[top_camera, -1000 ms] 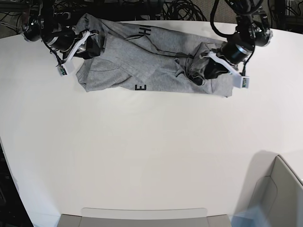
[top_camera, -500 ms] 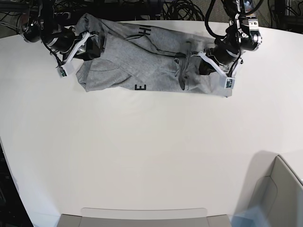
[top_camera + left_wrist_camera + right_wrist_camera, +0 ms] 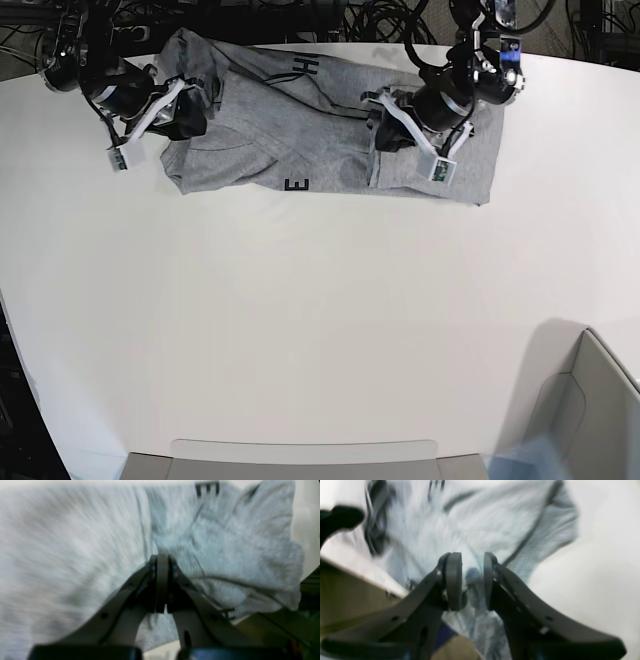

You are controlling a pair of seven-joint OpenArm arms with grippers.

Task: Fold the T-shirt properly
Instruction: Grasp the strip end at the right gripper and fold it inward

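Here we see the T-shirt (image 3: 300, 130) lying crumpled at the far edge of the white surface (image 3: 320, 320). The left hand (image 3: 161, 580) is pressed together over the cloth. The right hand (image 3: 470, 580) hovers part open over the cloth at the shirt's other end.

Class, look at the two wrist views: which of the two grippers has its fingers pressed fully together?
The left gripper: its fingers meet above the T-shirt. The right gripper shows a gap with cloth beneath.

Bare surface (image 3: 300, 330) wide open below both pincers; T-shirt (image 3: 300, 120) bunched between them; grey box (image 3: 590, 420) far corner.
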